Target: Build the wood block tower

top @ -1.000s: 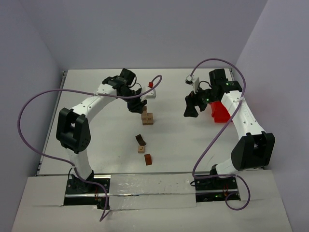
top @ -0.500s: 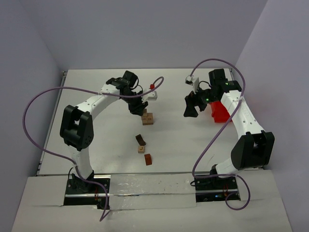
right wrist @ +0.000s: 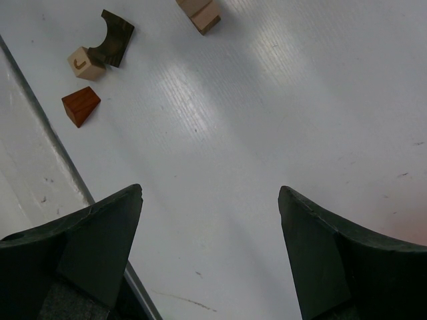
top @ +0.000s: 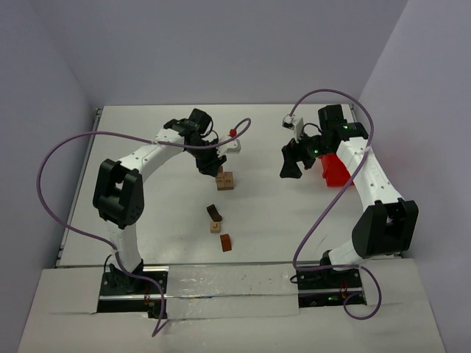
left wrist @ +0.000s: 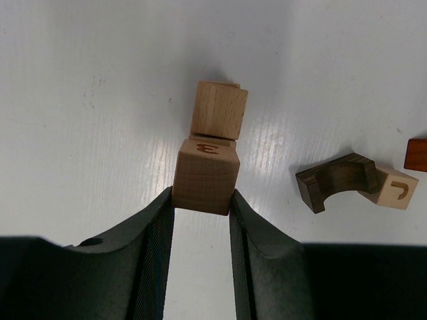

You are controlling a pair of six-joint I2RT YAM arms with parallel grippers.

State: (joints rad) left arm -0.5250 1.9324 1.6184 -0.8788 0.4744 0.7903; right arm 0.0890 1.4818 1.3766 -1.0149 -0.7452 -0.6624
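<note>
Left hand (left wrist: 202,197) is shut on a tan cube (left wrist: 205,175) with a burned mark on top. The cube is pinched at its near side faces by both fingertips. Just beyond it, touching or nearly so, a second tan cube (left wrist: 219,110) is seen, apparently sat on another piece. This is taken as the tower start, mid-tabletop (top: 169,228). The held cube is raised.

Loose pieces are off to one side: a dark arch block (left wrist: 337,181), a lettered cube (left wrist: 395,189) touching it, and a reddish-brown wedge (right wrist: 81,107) nearby. Right hand (right wrist: 210,193) is spread wide with nothing held, well apart from the blocks, with the red bin (top: 335,170) beside it.

Step judged: held cube to be set on the stack. It is already above the stack and should be squared to it and lowered flat. Release should come only once its weight is carried. Side contact is to be avoided; the stack looks slightly twisted and would likely topple.
</note>
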